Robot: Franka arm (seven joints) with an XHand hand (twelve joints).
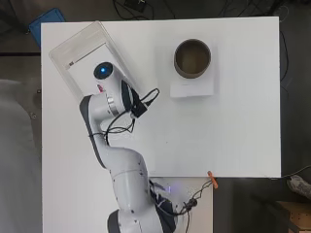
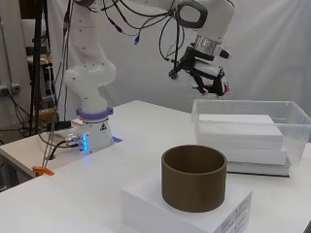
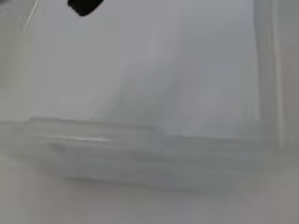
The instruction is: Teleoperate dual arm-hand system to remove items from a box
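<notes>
Hand (image 2: 210,81) hanging above the left end of the clear plastic box (image 2: 252,127), apart from its rim, black fingers pointing down; whether spread or curled, cannot tell. Something red held. In the overhead view, hand hidden under the arm (image 1: 108,104), which reaches from the near edge of the worktop (image 1: 233,126) up over the box's near end.

Box lying at the far left corner of the worktop, turned at an angle, one corner close to the left edge. Inside it, white flat slabs (image 2: 240,133) stacked, filling most of the floor and rising to just under the rim; top slab bare. In the wrist view, only a pale surface, a blurred clear wall (image 3: 140,154) and a dark fingertip at the top to be made out.

Right of the box and well apart, a brown round pot (image 1: 192,58) standing upright on a white block (image 1: 191,88). Between box and block, a bare strip of worktop. Wide bare worktop to the right and on the near side, out to both edges.
</notes>
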